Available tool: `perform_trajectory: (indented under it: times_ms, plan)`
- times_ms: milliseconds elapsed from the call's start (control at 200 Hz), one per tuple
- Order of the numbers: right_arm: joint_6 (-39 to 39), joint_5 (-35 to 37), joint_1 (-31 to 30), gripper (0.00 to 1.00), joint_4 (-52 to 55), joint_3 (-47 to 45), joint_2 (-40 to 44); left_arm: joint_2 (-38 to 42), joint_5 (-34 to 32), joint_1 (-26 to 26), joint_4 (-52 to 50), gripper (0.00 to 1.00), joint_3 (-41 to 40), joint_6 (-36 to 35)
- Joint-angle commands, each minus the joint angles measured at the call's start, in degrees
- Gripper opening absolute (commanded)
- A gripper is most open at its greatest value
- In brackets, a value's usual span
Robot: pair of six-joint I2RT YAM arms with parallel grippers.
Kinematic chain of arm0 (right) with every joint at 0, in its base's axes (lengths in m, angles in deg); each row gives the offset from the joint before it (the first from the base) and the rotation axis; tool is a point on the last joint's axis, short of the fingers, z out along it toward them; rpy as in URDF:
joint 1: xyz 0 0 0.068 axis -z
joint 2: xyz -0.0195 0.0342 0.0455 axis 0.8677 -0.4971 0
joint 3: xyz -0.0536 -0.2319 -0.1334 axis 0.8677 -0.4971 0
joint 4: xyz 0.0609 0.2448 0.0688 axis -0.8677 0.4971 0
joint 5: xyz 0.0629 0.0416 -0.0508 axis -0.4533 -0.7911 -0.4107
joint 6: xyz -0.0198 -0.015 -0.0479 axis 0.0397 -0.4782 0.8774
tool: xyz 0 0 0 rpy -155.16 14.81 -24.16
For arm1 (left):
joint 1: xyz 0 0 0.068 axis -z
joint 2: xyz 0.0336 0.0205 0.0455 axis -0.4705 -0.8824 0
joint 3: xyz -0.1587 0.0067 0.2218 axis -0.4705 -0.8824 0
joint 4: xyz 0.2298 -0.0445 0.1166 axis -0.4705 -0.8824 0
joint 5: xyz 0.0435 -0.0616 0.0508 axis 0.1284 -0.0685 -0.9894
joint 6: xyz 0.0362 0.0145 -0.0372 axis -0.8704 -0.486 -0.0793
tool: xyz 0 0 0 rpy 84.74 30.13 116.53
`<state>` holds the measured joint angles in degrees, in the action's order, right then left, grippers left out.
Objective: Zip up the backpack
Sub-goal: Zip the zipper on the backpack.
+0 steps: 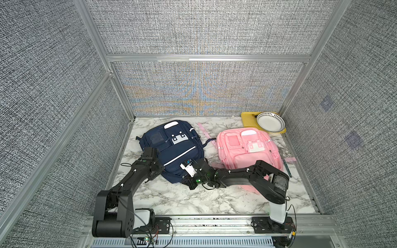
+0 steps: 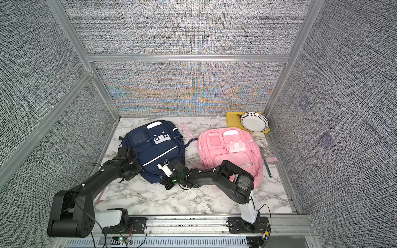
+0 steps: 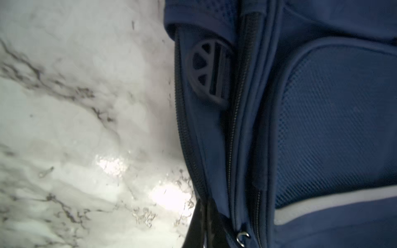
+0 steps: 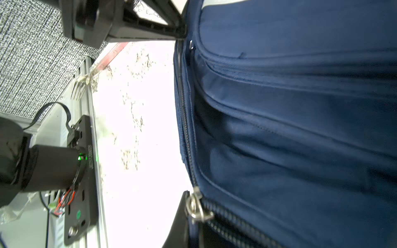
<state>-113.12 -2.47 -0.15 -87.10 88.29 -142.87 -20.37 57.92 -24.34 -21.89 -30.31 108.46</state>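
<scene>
Backpack [image 1: 171,148] judged part-zipped: slider [image 4: 198,207] pinched by closed right gripper [image 1: 185,178], edge clamped by closed left gripper [image 4: 179,35]; remaining run left to be pulled.

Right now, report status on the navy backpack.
Left jaws shut at navy backpack edge. Right jaws shut on zipper pull. Zipper partly closed. Nothing blocking.

no readable text, labels or numbers anywhere

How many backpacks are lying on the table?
2. The navy backpack lies on the left side; the pink backpack lies on the right, near the yellow tray. No other shows.
</scene>
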Motion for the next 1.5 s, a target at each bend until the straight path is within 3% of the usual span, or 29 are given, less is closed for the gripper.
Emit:
perform_trajectory:
  times_ms: [0,180,285,500,786,1111,1491]
  plan:
    - [-2.7,2.5,-1.7,0.00,4.1,1.5,-1.8,-2.4,-3.6,-0.6,2.4,0.03,2.8,-2.9]
    - [-5.5,8.6,-3.4,0.00,3.8,3.2,-3.3,3.7,-0.1,-0.4,4.7,0.34,-3.2,-0.8]
    - [-6.2,9.9,-3.4,0.00,2.9,3.2,-3.5,8.1,0.9,-0.4,1.7,0.43,-5.7,-1.0]
    - [-6.1,8.7,-3.4,0.00,2.4,4.3,-5.0,16.4,6.0,2.1,0.4,0.46,-10.5,2.9]
    - [-6.4,7.5,-3.4,0.00,0.2,3.9,-5.3,23.8,5.0,9.1,0.1,0.52,-15.2,10.9]
    - [-5.5,4.7,-3.6,0.00,-2.7,2.9,-5.1,23.9,3.6,11.2,2.1,0.59,-15.3,13.6]
    - [-4.5,1.9,-4.0,0.00,-5.2,2.2,-5.4,25.9,0.7,13.3,3.8,0.60,-15.0,16.6]
